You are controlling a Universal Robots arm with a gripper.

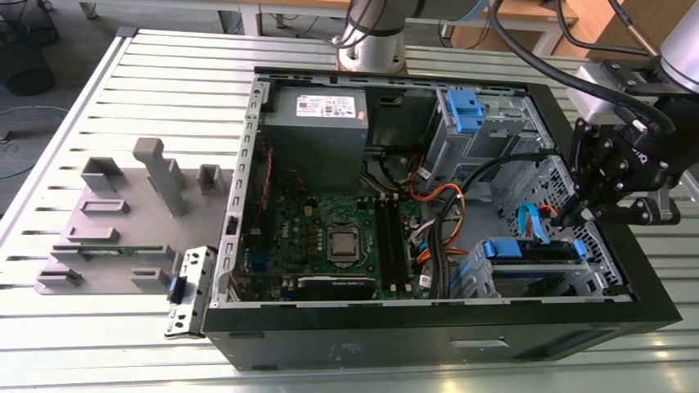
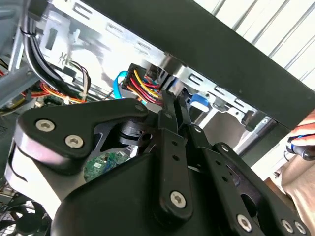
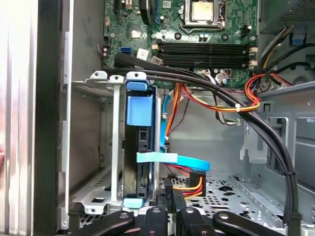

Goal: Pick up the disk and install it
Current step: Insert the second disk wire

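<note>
The disk [image 3: 140, 147] stands on edge in the metal drive cage [image 3: 93, 83], framed by its blue carrier, with a blue tab on top. In the exterior view the disk [image 1: 531, 250] lies low in the case's right front bay. My gripper [image 1: 570, 214] hangs just above that bay. In the first wrist view the gripper [image 3: 169, 195] is beside the disk rather than on it, fingers [image 2: 173, 105] nearly closed. Its tips sit against a black power plug [image 3: 194, 183] with yellow, red and black wires. A flat blue data cable [image 3: 172, 160] crosses in front of the disk.
The open black computer case [image 1: 437, 327] lies on a slatted table. Inside are the motherboard [image 1: 327, 237], a grey power-supply box [image 1: 317, 119], a second blue-tabbed bay [image 1: 464, 110] and thick black cables [image 3: 266, 132]. A grey fixture with blocks [image 1: 120, 213] stands at the exterior view's left.
</note>
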